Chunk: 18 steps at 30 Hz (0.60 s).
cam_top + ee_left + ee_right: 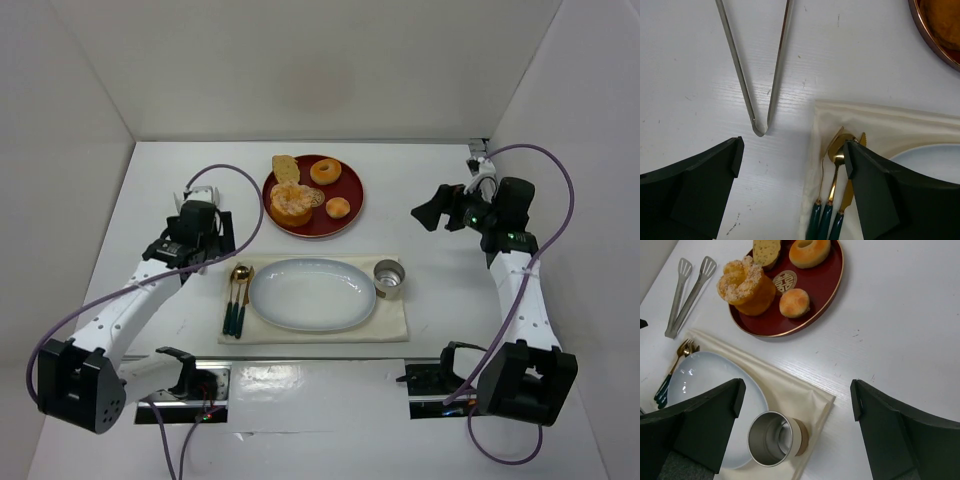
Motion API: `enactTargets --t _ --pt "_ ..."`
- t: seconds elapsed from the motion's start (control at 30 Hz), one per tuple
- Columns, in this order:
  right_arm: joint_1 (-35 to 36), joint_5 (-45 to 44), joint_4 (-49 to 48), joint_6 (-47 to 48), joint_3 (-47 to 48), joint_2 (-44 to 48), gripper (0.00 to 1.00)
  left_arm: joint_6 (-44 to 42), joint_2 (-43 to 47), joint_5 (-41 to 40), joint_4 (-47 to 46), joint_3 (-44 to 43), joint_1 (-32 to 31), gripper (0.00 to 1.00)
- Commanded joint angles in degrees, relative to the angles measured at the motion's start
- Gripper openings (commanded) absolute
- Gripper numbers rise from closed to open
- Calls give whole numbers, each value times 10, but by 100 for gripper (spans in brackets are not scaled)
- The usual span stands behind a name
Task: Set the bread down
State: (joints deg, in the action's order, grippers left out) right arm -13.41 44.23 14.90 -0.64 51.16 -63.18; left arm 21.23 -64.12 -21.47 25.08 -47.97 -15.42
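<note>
The bread [338, 208], a small smooth golden bun, lies on the front right of the red tray [352, 215]; it also shows in the right wrist view [794, 302]. The white oval plate [312, 294] lies empty on a cream cloth below the tray. My left gripper [208, 250] is open and empty, over the table left of the cutlery [837, 192], with metal tongs [760, 75] ahead of it. My right gripper [430, 213] is open and empty, raised right of the tray, looking down on the metal cup [772, 439].
The tray also holds a ring donut [810, 251], a large flaky orange pastry [745, 285] and a bread slice [765, 251]. The metal cup [389, 279] stands on the cloth at the plate's right end. White walls enclose the table.
</note>
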Motion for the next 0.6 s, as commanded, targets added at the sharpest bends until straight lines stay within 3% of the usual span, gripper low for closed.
enactTargets --t 0.0,0.23,0.4,0.57 --pt "-3 7 2 -10 31 7 100 7 -13 -19 -6 -11 -1 100" --pt "-3 64 21 48 30 -6 100 36 -80 -61 -6 -27 23 100" --pt "-3 135 55 108 35 -13 100 37 -115 -4 -24 -48 95 100" --pt "-3 130 41 108 22 7 100 16 -167 42 -50 -58 136 99"
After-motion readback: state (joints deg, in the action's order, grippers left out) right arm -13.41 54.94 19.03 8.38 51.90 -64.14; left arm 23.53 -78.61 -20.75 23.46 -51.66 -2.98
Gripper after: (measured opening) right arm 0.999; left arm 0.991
